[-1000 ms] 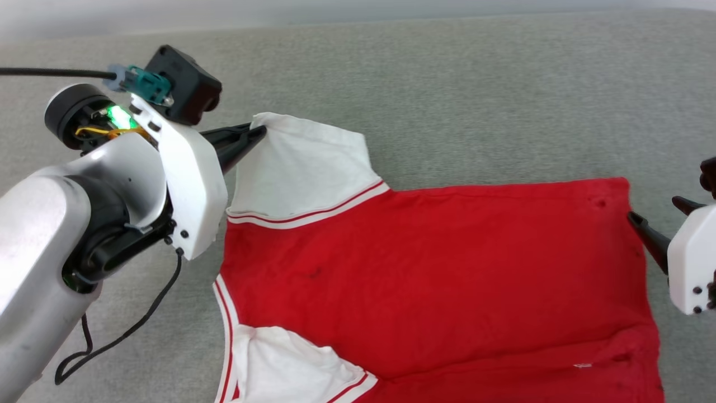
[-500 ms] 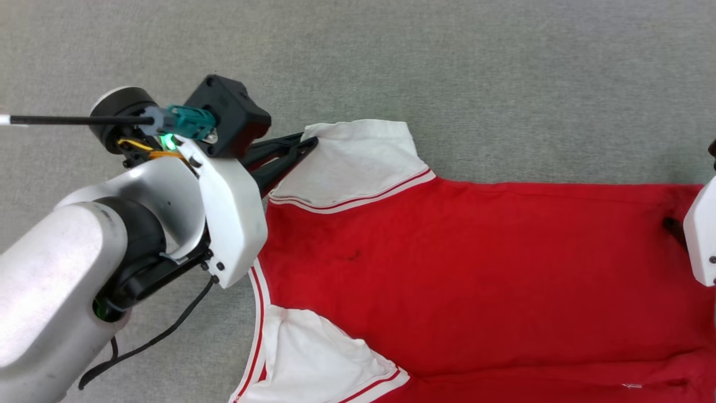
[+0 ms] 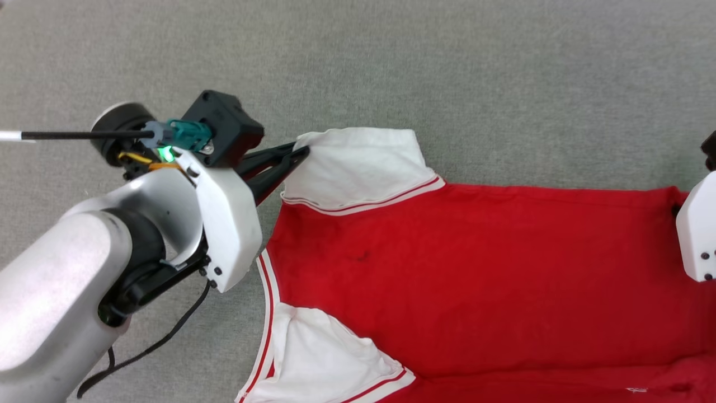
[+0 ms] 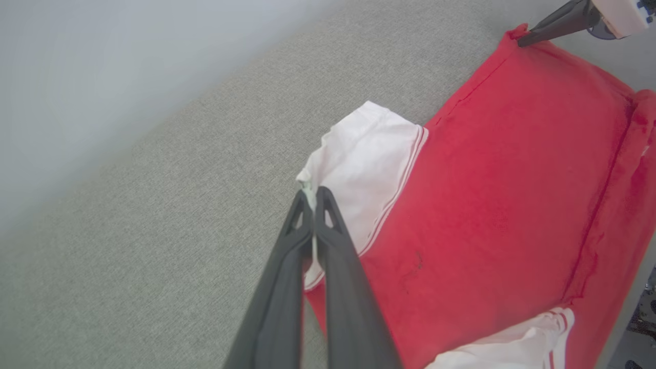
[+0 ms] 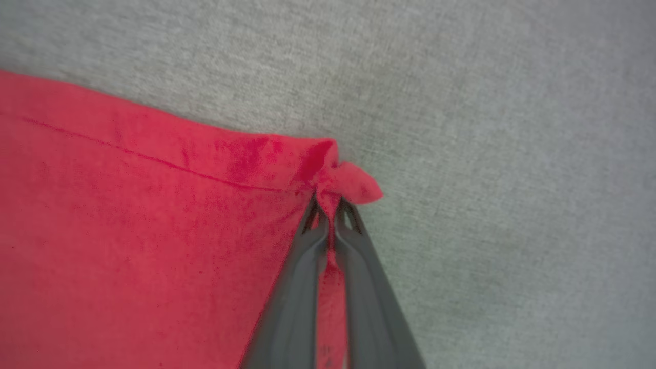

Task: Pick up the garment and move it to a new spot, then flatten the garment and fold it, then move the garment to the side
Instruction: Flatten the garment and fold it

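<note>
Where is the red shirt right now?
In the head view, the red shirt lies spread on the grey surface, between the left gripper pinching its white sleeve and the right gripper pinching its red corner.

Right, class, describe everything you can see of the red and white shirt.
The garment is a red T-shirt of soft knit cloth with short white sleeves edged in red-and-white stripes. It lies spread nearly flat on the grey fabric surface, plain red side up. The left gripper is shut on a corner of the far sleeve; the right gripper on a bunched red corner.
</note>
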{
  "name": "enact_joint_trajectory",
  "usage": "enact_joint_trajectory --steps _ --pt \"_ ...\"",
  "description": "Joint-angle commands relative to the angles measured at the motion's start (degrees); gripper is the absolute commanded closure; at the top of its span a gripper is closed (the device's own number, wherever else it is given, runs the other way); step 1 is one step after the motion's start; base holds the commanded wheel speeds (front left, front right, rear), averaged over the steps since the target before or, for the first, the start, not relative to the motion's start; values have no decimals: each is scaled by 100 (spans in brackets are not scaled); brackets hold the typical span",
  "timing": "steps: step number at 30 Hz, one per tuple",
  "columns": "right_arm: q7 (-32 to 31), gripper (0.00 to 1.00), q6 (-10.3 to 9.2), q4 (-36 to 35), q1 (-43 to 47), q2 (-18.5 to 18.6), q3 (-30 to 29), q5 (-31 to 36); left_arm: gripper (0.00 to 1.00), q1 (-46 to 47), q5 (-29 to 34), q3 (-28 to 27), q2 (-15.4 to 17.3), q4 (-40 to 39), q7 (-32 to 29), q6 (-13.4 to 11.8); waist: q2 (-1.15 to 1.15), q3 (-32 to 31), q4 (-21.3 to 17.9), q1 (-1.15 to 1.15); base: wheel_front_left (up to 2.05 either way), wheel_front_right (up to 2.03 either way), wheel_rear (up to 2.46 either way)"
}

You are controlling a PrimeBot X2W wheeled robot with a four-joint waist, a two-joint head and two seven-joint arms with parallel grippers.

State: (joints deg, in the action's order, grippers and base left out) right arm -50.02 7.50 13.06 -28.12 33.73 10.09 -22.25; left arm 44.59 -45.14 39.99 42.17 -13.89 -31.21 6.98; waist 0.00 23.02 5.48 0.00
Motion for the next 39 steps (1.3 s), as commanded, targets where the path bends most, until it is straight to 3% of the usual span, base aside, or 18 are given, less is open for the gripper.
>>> enact_joint_trajectory --steps 1,10,24,33,39 --pt "173 100 -2 44 -41 -127 -96 -120 100 -170 -32 -43 31 64 91 -57 0 -181 -55 0 0 0 0" --pt "520 100 -2 -423 536 -269 -487 -382 100 -985 -248 -192 305 88 442 -426 0 -915 -270 0 0 0 0" --pt "993 100 -3 -1443 2595 -584 -905 -592 100 -2961 -795 -212 760 -480 890 -1278 0 -1573 -404 0 0 0 0" --pt "1155 100 -3 -1491 3286 -338 -762 -664 100 -3874 -1050 40 1060 -485 833 -1421 0 -1644 -412 0 0 0 0" --pt "1405 100 -3 -1394 3436 -19 -430 -779 100 -4050 -1088 214 907 -162 841 -1355 0 -1581 -421 0 0 0 0"
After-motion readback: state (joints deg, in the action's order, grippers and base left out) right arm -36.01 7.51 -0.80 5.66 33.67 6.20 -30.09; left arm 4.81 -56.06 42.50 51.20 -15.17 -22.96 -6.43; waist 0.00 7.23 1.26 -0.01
